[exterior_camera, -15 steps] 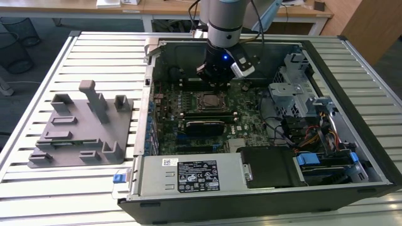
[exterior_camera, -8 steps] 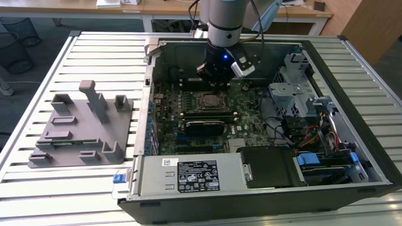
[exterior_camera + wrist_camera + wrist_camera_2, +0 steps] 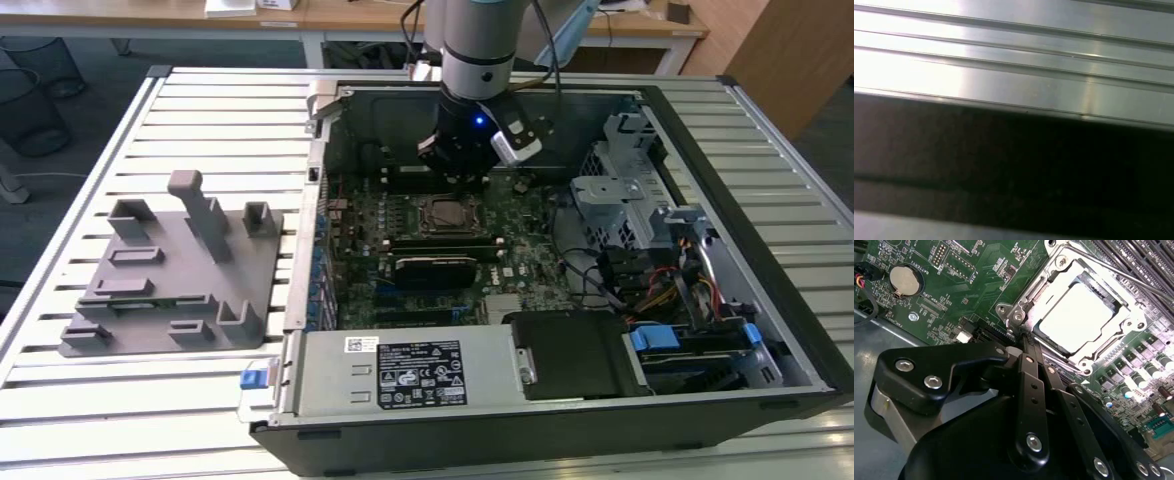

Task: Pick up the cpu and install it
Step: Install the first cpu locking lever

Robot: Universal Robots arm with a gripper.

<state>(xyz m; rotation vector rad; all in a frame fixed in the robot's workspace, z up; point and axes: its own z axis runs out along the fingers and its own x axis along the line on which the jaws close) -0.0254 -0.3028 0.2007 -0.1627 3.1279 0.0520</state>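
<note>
cpu (image 3: 1081,315) glare-washed, flat silver square seated in metal socket frame (image 3: 1019,315) | gripper (image 3: 1021,335) fingers pinched together, empty, tips meet socket edge

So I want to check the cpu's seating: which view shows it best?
The second wrist view: the cpu lies flat inside the socket frame, its bright metal top seen close and unobstructed. In the exterior view the socket is far off, just below the gripper, too small to judge seating. The first wrist view faces the ribbed metal table.
</note>
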